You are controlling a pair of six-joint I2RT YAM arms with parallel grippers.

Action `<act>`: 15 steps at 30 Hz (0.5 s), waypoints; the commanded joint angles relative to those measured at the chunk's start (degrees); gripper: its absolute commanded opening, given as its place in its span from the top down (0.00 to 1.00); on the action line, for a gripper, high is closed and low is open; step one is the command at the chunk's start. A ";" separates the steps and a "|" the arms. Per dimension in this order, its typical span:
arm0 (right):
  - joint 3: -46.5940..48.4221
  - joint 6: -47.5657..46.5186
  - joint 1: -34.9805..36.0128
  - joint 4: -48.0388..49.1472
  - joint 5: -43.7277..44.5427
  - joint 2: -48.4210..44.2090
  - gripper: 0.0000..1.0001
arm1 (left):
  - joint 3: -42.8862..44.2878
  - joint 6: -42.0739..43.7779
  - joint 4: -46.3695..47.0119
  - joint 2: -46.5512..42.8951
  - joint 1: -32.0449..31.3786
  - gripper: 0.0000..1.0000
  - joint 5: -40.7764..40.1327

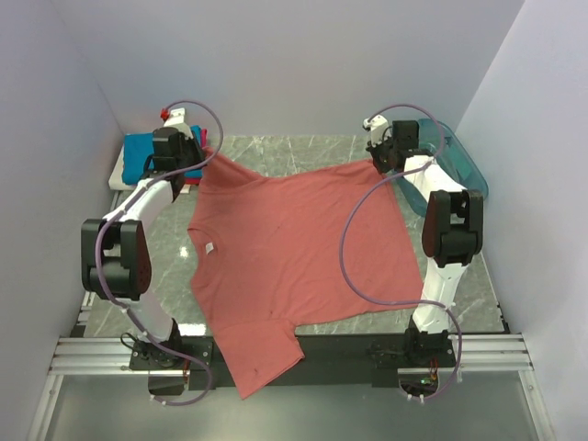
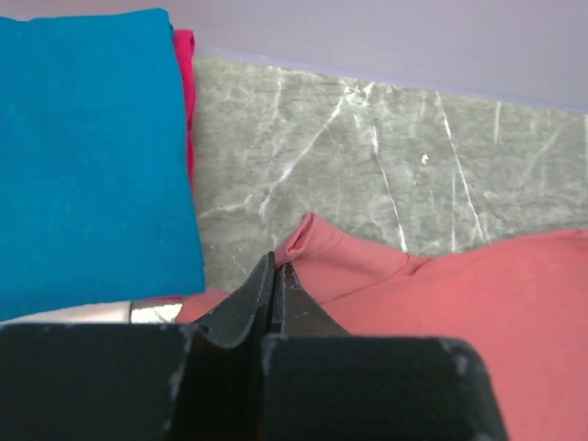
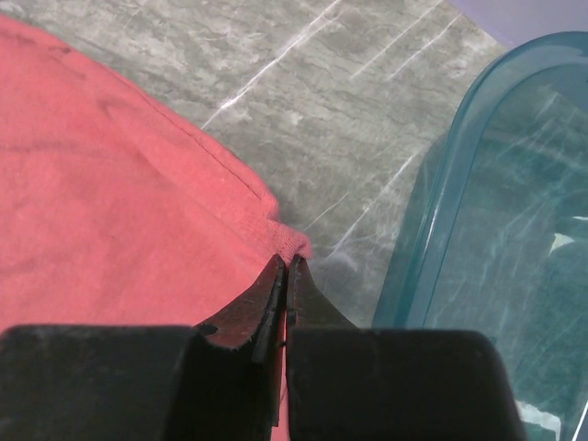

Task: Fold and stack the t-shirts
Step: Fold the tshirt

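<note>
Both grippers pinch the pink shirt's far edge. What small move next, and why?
Probably lift both corners slightly higher, together. The left gripper and right gripper are shut on far corners of the salmon-pink t-shirt, which is held up off the table at its far edge, still to be folded.

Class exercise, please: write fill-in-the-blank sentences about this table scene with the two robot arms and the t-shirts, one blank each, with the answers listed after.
1. The left gripper and the right gripper are each ____ on a corner of the salmon-pink t-shirt.
2. The topmost folded t-shirt is bright ____.
3. The teal bin stands beside the ____ arm.
Answers: shut; blue; right.
</note>
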 commanded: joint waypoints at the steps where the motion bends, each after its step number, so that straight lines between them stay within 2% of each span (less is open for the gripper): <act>1: -0.06 -1.53 -0.37 1.96 0.81 0.75 1.00 | -1.80 -1.02 2.17 -3.75 0.15 1.00 2.54; 8: 1.35 -2.67 -0.37 2.31 1.51 1.90 1.00 | -3.92 -1.54 1.04 -6.56 0.15 0.99 4.48; 15: -3.04 -5.83 -0.46 6.79 1.69 0.32 1.00 | -7.60 -2.60 0.68 -11.04 0.24 1.00 5.89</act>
